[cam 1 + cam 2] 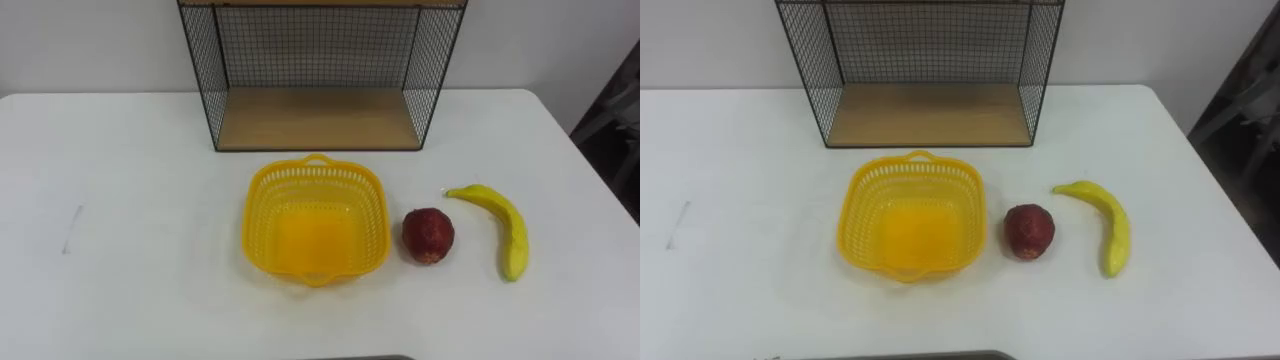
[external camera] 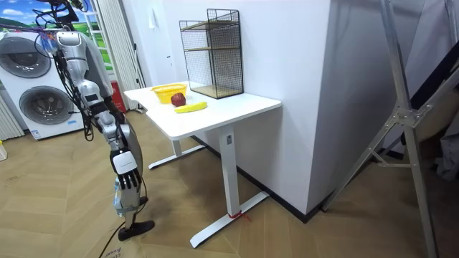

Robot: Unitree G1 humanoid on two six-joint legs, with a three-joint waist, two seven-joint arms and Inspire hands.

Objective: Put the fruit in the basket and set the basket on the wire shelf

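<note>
1. Yellow basket (image 1: pixel 262 215), empty on the white table (image 1: pixel 130 200) just in front of the wire shelf (image 1: pixel 315 118): light, so may skid or tip if a fruit lands on its rim.
2. Red fruit (image 1: pixel 428 236), just right of the basket: round, may roll out of a loose grasp.
3. Banana (image 1: pixel 512 235), nearest the table's right edge: could get nudged off.
4. Right hand (image 2: pixel 126 188), hanging low, fingers straight, holding nothing: risks clipping the table edge on the way up.

White table (image 1: pixel 130 200) bears wire shelf (image 1: pixel 318 120), yellow basket (image 1: pixel 262 225), red fruit (image 1: pixel 428 236), banana (image 1: pixel 512 230).
</note>
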